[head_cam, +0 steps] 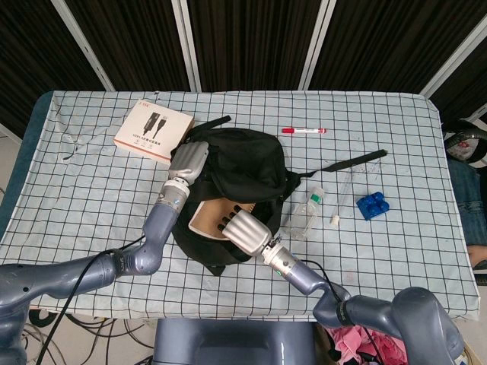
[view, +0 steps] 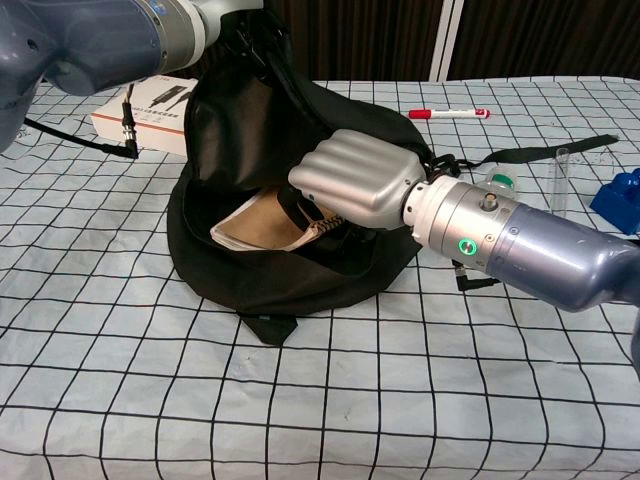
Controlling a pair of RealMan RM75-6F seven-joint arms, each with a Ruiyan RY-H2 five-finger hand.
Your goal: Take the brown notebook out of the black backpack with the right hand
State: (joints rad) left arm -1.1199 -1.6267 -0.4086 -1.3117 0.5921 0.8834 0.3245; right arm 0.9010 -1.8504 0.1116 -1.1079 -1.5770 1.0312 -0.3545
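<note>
The right hand (view: 355, 190) sits at the mouth of the backpack (head_cam: 243, 163), fingers curled down over the near end of the notebook (view: 262, 223); it appears to grip that end, though the contact is partly hidden. From this hand the notebook lies toward the left of the chest view, long axis running left-right, still half inside the bag. In the head view the left hand (head_cam: 187, 161), upper left of center, holds the bag's rim up. The notebook is tan-brown, with a pale page edge and a wire spine by the fingers.
</note>
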